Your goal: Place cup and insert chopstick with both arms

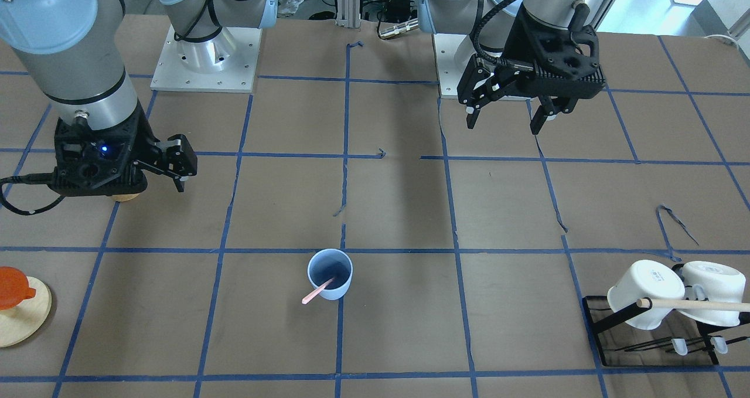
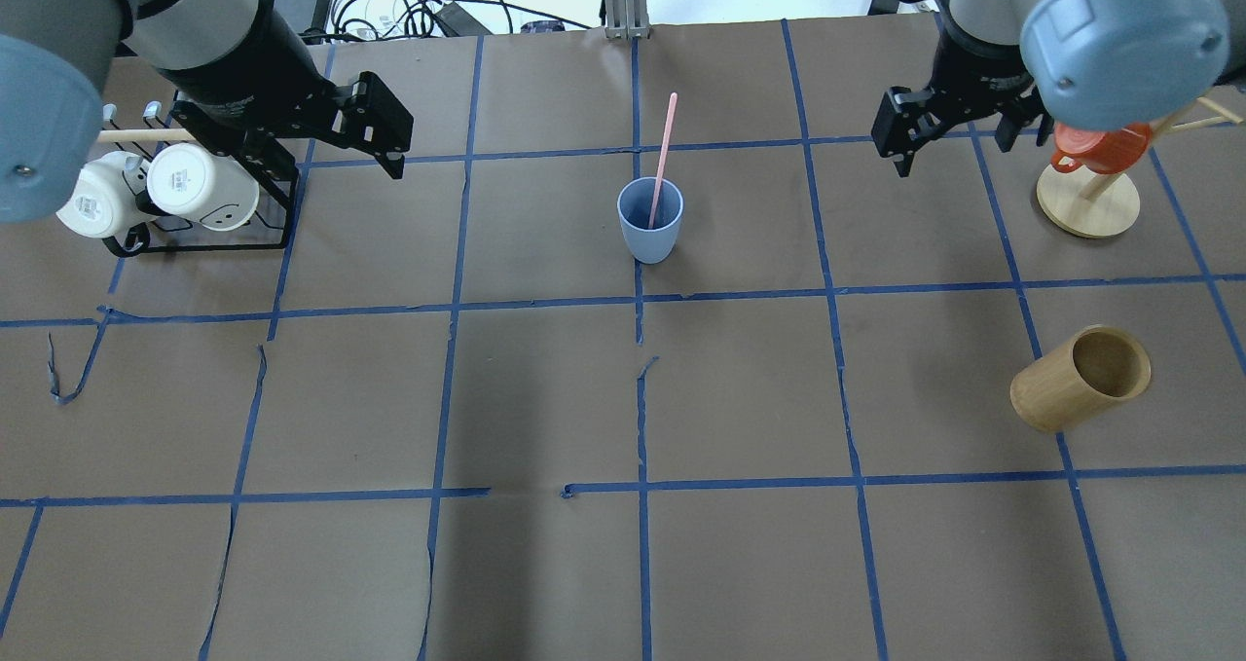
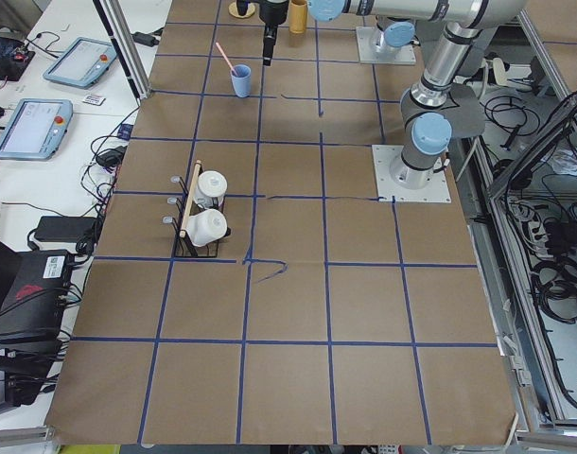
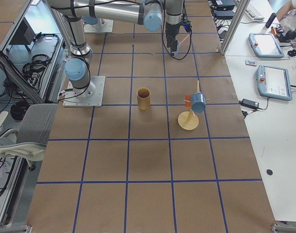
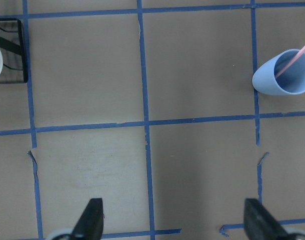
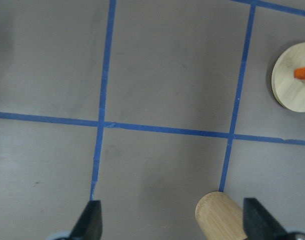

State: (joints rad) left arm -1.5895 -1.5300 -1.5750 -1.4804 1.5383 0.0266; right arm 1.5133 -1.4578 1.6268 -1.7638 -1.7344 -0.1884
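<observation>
The light blue cup (image 1: 337, 286) stands upright near the table's middle; it also shows in the overhead view (image 2: 649, 228) and the left wrist view (image 5: 272, 82). One pale pink chopstick (image 1: 316, 293) leans inside it, its top past the rim (image 2: 665, 150). My left gripper (image 1: 503, 125) is open and empty, raised above the table, well away from the cup toward the mug rack side (image 5: 175, 225). My right gripper (image 6: 175, 225) is open and empty, raised on the other side, far from the cup (image 1: 179, 178).
A black rack (image 2: 195, 244) holds two white mugs (image 2: 200, 182) and a long wooden rod (image 1: 697, 305). A tan wooden cylinder (image 2: 1081, 379) stands upright below the right gripper. A wooden stand (image 2: 1087, 203) carries an orange cup (image 2: 1095, 145).
</observation>
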